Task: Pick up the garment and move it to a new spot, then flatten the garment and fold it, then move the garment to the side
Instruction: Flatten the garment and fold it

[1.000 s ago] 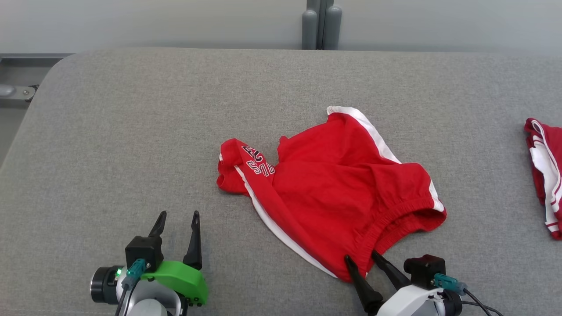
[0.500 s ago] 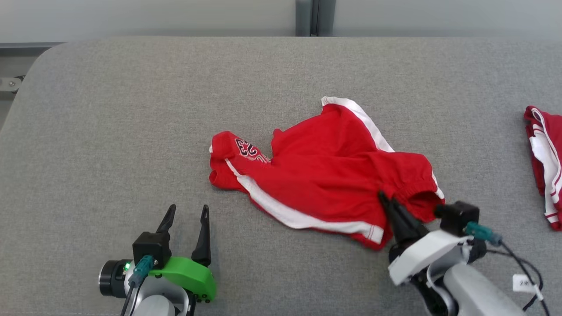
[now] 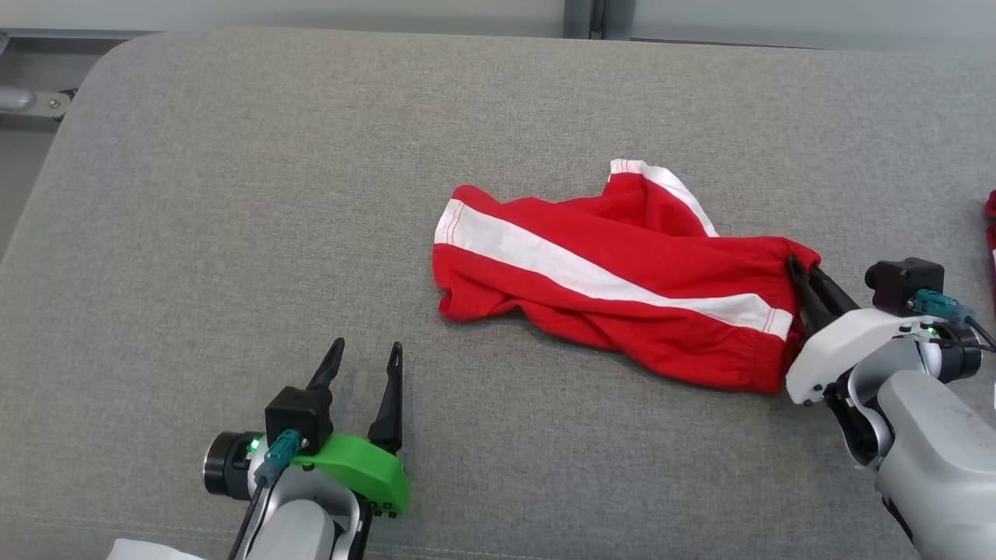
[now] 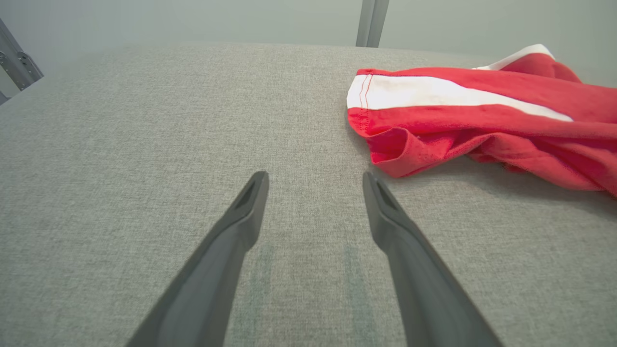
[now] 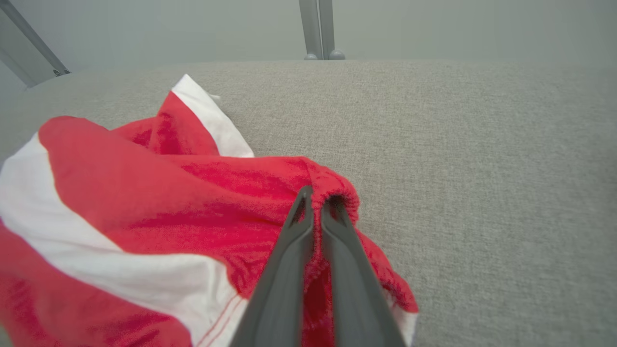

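Item one: garment [image 3: 607, 288], red cloth with a broad white stripe, lying crumpled and lengthwise on the grey counter [image 3: 233, 194]; a second white-edged flap shows at its far side. Right hand [image 3: 801, 266]: both dark fingers pressed together, clamped on a bunched red edge at the end of the garment nearest that hand. The rest of the cloth stretches away from the fingertips toward the left, and the stripe's stitched hem lies just beside the fingers. Left hand [image 3: 367, 346]: fingers apart over bare counter, gripping no cloth. From this hand the garment lies ahead and to the right, near but not touching; its closest part is the loose striped end with a red fold beneath it. Item two: a strip of red cloth [image 3: 991, 225] at the edge of the head view, beyond the right hand on its outer side, well apart from the garment; too little of it is visible to say what it is.
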